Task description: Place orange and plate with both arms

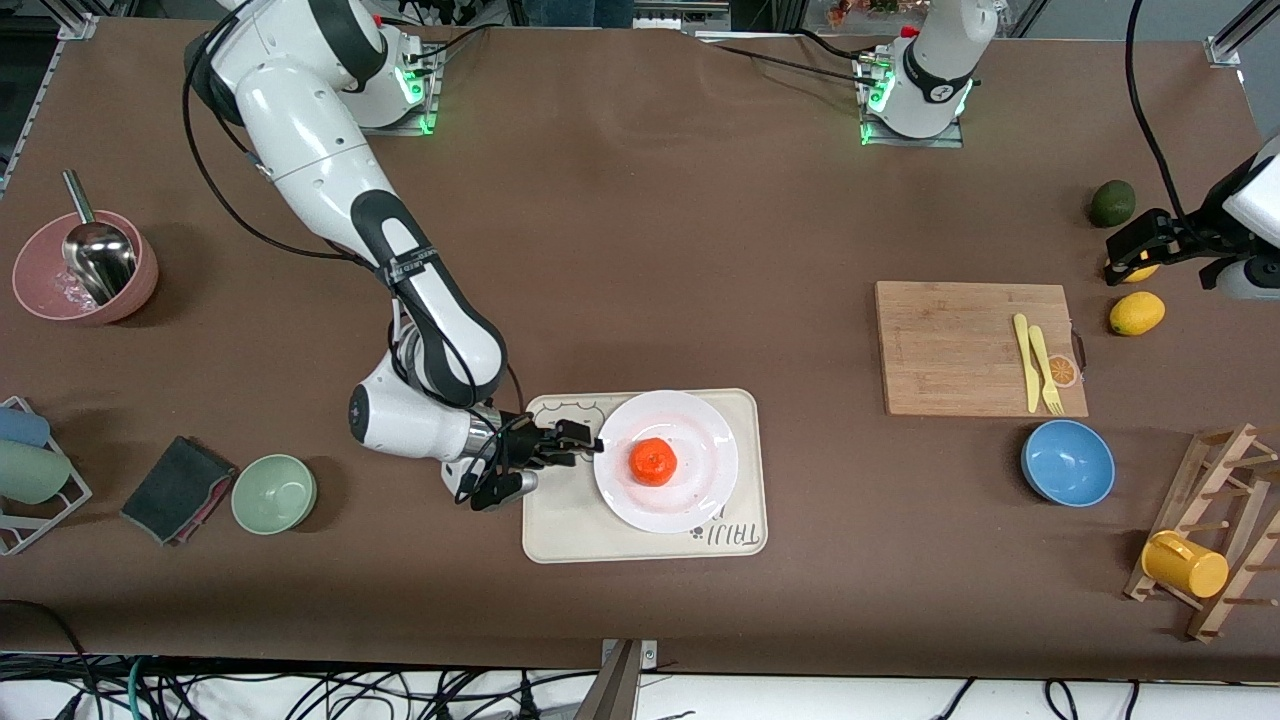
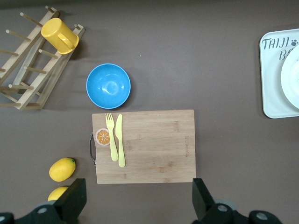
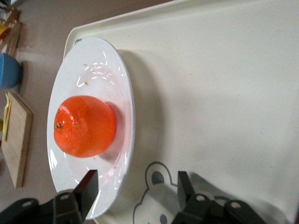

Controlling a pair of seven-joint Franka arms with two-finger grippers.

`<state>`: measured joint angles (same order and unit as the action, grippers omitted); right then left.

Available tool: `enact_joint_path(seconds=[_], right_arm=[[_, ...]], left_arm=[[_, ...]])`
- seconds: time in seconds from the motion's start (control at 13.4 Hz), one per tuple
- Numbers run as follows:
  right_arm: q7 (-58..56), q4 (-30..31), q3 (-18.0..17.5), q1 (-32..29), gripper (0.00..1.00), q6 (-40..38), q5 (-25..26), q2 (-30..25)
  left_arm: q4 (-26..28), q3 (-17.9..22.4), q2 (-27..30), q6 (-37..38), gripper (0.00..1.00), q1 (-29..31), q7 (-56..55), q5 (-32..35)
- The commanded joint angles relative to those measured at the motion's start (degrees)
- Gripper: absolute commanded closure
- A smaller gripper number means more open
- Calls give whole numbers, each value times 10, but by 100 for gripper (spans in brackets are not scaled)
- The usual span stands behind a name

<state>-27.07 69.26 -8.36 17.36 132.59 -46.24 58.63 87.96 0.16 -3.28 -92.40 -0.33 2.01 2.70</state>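
The orange point(image 1: 653, 461) lies in the middle of the white plate point(image 1: 700, 490), which rests on the cream bear-print tray point(image 1: 570, 520) near the front camera. My right gripper point(image 1: 570, 455) is low over the tray at the plate's edge toward the right arm's end. It is open, and in the right wrist view point(image 3: 136, 186) the plate's rim point(image 3: 93, 74) lies between its jaws, with the orange point(image 3: 84, 126) just past them. My left gripper point(image 1: 1125, 252) is open and empty, high over the table beside the lemons; in its wrist view point(image 2: 138, 200) it looks down on the cutting board.
A wooden cutting board point(image 1: 950, 350) holds a yellow knife and fork. A blue bowl point(image 1: 1068, 462), lemons point(image 1: 1137, 313), an avocado point(image 1: 1112, 203) and a rack with a yellow mug point(image 1: 1185, 563) stand at the left arm's end. A green bowl point(image 1: 274, 493), dark cloth point(image 1: 175, 490) and pink bowl point(image 1: 85, 268) stand at the right arm's end.
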Motion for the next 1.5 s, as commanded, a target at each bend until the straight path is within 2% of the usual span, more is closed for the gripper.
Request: enact_joint_path(seconds=[0.0,0.15,0.45,0.6,0.75,0.9,1.05,1.2,1.35,1.42], right_arm=[[35,4,25,-9,0,-95,101,-54],[75,4,51,-6,0,-182,203,-98],[151,4,61,-8,0,-334,424,-179],[191,4,69,-8,0,-418,505,-235],[196,2,72,-8,0,-461,569,-288],[191,2,106,-10,0,-496,567,-340],[191,17,115,-28,0,-528,533,-399],[191,107,113,-79,0,-522,483,-483],[198,269,107,-121,0,-433,462,-581],[200,330,107,-136,0,-382,461,-609]], left_arm=[[-7,2,-2,-2,0,0,11,-9],[-7,1,-1,-2,0,0,11,-9],[-7,-1,-1,-2,0,-1,10,-9],[-7,-1,-1,-2,0,-1,10,-9],[-7,-1,-1,-2,0,-1,10,-9],[-7,0,-1,-2,0,-1,10,-9],[-7,-1,-1,-2,0,0,10,-9],[-7,-1,-1,-2,0,-1,10,-9],[-7,0,-1,-2,0,-1,11,-9],[-7,0,-1,-2,0,0,10,-9]])
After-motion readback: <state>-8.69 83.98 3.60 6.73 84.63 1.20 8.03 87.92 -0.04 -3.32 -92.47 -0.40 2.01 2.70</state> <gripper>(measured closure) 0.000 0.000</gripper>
